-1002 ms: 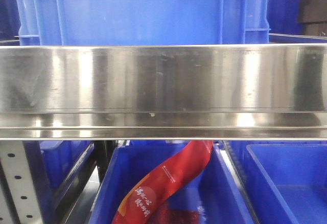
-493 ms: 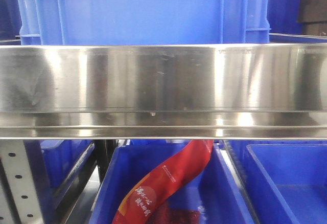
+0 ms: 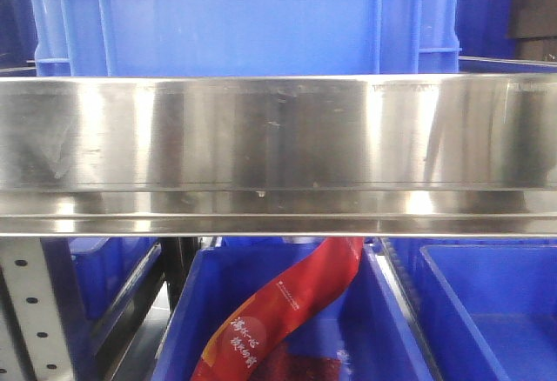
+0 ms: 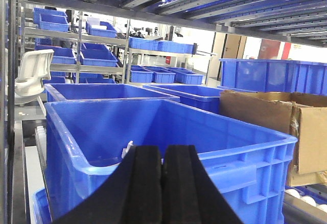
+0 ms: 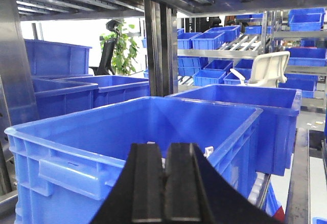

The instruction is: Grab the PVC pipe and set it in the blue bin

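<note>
No PVC pipe shows clearly. A large blue bin (image 4: pixel 240 155) stands right in front of my left gripper (image 4: pixel 163 155), whose black pads are pressed together with nothing between them. A small white piece (image 4: pixel 127 149) peeks over the bin's near rim beside the pads; I cannot tell what it is. My right gripper (image 5: pixel 166 155) is also shut and empty, in front of a large blue bin (image 5: pixel 66 132). A small white piece (image 5: pixel 208 151) shows just inside that bin's right rim. Neither gripper shows in the front view.
A steel shelf rail (image 3: pixel 278 137) fills the middle of the front view, with a blue crate (image 3: pixel 244 16) above and a lower blue bin holding a red packet (image 3: pixel 287 311). A cardboard box (image 4: pixel 265 116) stands right of the left bin. More blue bins line the racks.
</note>
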Robot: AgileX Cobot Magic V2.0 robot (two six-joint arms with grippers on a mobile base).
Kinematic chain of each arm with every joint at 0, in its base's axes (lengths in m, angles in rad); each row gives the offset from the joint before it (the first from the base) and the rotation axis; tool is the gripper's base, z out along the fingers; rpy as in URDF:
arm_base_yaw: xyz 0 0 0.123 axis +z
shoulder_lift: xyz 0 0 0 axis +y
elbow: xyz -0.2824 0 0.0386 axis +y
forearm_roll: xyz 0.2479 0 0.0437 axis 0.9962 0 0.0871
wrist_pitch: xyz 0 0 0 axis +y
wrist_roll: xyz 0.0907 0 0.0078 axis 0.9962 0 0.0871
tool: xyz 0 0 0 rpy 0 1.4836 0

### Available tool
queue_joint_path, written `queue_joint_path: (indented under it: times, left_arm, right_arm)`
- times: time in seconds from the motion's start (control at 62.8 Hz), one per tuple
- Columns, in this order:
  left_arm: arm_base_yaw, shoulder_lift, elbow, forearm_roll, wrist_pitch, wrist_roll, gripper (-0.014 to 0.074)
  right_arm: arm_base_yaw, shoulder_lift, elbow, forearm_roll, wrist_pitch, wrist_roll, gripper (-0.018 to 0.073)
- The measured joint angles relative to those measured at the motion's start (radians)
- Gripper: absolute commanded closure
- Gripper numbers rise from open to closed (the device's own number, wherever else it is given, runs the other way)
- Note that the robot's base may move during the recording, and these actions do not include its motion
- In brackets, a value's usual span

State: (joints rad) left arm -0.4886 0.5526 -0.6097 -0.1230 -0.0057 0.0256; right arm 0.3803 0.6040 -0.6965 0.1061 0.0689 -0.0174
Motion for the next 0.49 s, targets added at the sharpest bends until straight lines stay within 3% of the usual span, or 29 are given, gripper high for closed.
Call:
queue_joint_path:
  times: [0.493]
  left_arm:
    - [0.000, 0.000, 0.002, 0.000, 0.000, 0.000, 0.0707]
  right_arm:
    - [0.000, 0.000, 0.000, 0.000, -0.004, 0.000, 0.0721]
